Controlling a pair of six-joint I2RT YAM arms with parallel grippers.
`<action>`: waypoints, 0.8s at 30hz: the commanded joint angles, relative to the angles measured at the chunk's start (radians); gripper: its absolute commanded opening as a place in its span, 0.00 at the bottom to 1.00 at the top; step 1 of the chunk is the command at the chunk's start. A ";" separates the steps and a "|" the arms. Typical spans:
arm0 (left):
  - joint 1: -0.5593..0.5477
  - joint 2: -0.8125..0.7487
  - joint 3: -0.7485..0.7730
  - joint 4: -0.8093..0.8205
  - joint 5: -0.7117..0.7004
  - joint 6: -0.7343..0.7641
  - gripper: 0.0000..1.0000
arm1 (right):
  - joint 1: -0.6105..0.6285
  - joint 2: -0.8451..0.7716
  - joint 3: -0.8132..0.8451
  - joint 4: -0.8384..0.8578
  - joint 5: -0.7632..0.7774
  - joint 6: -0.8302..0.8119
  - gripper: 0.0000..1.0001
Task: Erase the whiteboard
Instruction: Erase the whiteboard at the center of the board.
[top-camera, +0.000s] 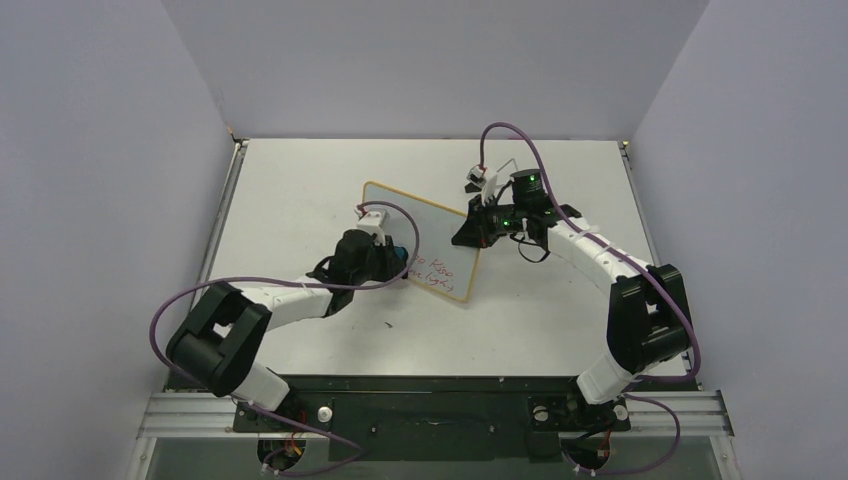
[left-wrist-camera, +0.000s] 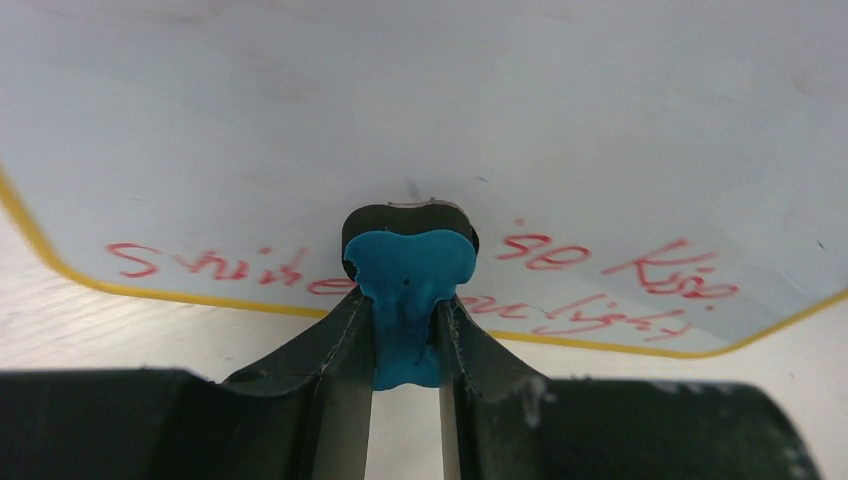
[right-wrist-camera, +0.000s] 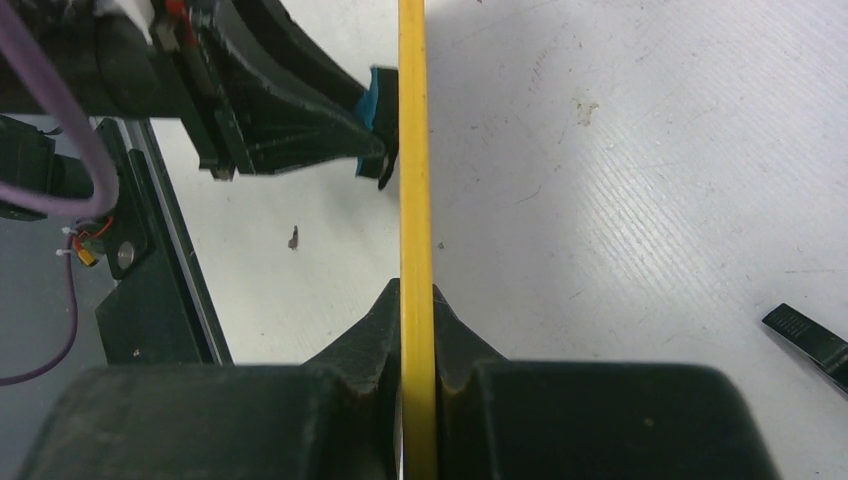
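Note:
The whiteboard (top-camera: 425, 233), white with a thin yellow-wood frame, stands tilted at the table's middle with red handwriting (top-camera: 432, 271) along its lower edge. My right gripper (top-camera: 472, 228) is shut on the board's right edge; in the right wrist view the yellow frame (right-wrist-camera: 414, 150) runs straight up from between the jaws of the right gripper (right-wrist-camera: 417, 300). My left gripper (left-wrist-camera: 405, 315) is shut on a blue-and-black eraser (left-wrist-camera: 410, 265), whose black face presses the board (left-wrist-camera: 420, 110) on the red lines (left-wrist-camera: 620, 275). Seen from above, the left gripper (top-camera: 395, 258) sits at the board's lower left.
A black stand foot (right-wrist-camera: 810, 340) lies on the table to the right of the board. A small white-and-black object (top-camera: 483, 180) sits behind the board. Grey walls close in the table on three sides, and a black rail (top-camera: 400, 410) runs along the near edge.

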 joint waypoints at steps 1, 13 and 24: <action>-0.111 0.050 0.047 0.104 0.027 0.017 0.00 | 0.025 0.004 0.011 -0.086 -0.024 -0.007 0.00; 0.024 0.006 0.050 0.029 -0.012 0.004 0.00 | 0.023 0.000 0.010 -0.086 -0.025 -0.008 0.00; -0.127 0.023 0.039 0.081 -0.032 0.051 0.00 | 0.025 0.003 0.011 -0.087 -0.027 -0.008 0.00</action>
